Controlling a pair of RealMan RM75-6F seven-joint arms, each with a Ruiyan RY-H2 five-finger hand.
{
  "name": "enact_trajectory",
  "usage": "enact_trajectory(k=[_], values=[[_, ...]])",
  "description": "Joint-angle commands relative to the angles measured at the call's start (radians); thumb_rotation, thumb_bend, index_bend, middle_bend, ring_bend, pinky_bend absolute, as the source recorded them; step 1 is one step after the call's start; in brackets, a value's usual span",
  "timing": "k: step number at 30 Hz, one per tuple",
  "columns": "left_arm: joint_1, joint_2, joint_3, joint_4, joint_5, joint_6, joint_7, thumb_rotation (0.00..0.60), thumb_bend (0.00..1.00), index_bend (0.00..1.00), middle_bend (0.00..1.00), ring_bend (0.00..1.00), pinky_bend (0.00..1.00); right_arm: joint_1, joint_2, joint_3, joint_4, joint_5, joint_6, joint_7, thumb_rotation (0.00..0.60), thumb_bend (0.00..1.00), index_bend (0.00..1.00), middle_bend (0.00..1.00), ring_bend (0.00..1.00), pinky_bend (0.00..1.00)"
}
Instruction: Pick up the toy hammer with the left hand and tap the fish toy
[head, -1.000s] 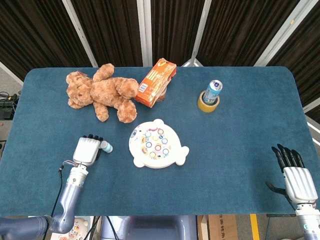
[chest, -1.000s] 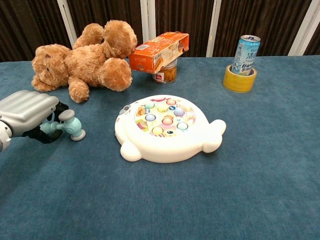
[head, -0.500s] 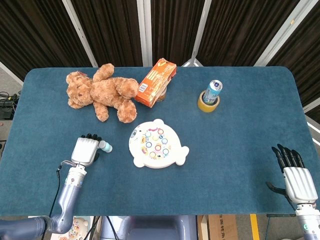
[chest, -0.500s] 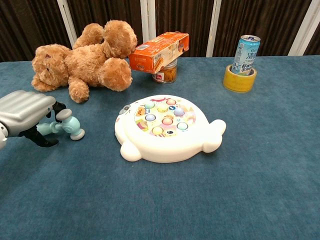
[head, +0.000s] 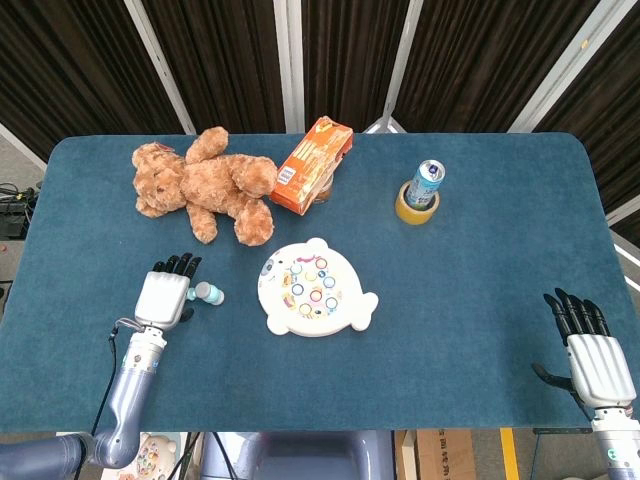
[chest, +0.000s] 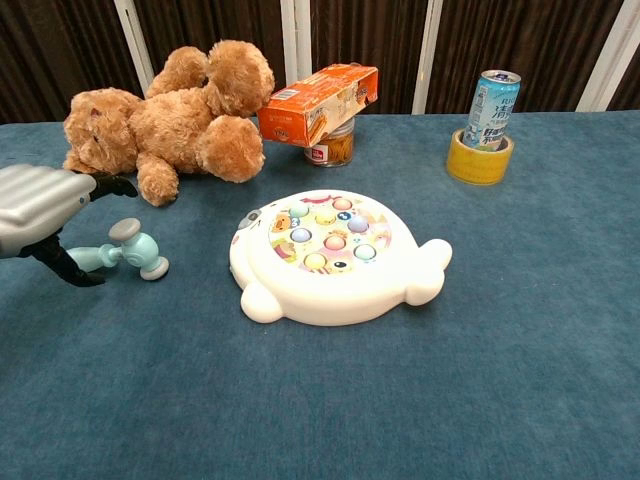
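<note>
A blue felt-covered table (head: 480, 300) stands before dark pleated curtains (head: 220, 60) with white posts. The toy hammer (chest: 128, 252) lies toward the left edge, the left hand (head: 164, 296) above its handle with fingers spread, holding nothing. The fish toy (head: 314, 289) sits mid-table. The right hand (head: 590, 350) (fingers extended, empty) hovers over the near right corner.
</note>
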Motion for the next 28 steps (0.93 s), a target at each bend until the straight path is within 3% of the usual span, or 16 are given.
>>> enact_trajectory(k=[1,7,13,19,28], values=[[0.005,0.029,-0.012,-0.041,0.010,0.013,-0.004,0.600,0.13,0.15,0.12,0.14,0.26,0.000,0.000,0.000,0.000,0.000,0.001,-0.001,0.600,0.18,0.00,0.00,0.00,0.00],[0.047,0.158,-0.002,-0.209,0.056,0.073,-0.018,0.600,0.10,0.08,0.01,0.03,0.13,-0.001,0.002,-0.001,0.004,-0.002,0.004,-0.006,0.600,0.18,0.00,0.00,0.00,0.00],[0.150,0.340,0.089,-0.341,0.184,0.171,-0.100,0.600,0.07,0.00,0.00,0.00,0.05,0.000,0.002,-0.004,0.011,-0.010,0.005,-0.023,0.600,0.18,0.00,0.00,0.00,0.00],[0.276,0.450,0.198,-0.294,0.336,0.287,-0.270,0.600,0.06,0.00,0.00,0.00,0.02,-0.001,-0.010,-0.004,0.026,-0.034,0.026,-0.049,0.600,0.18,0.00,0.00,0.00,0.00],[0.396,0.484,0.263,-0.188,0.417,0.368,-0.465,0.600,0.06,0.00,0.00,0.00,0.02,-0.008,-0.040,0.006,0.059,-0.068,0.084,-0.057,0.600,0.18,0.00,0.00,0.00,0.00]])
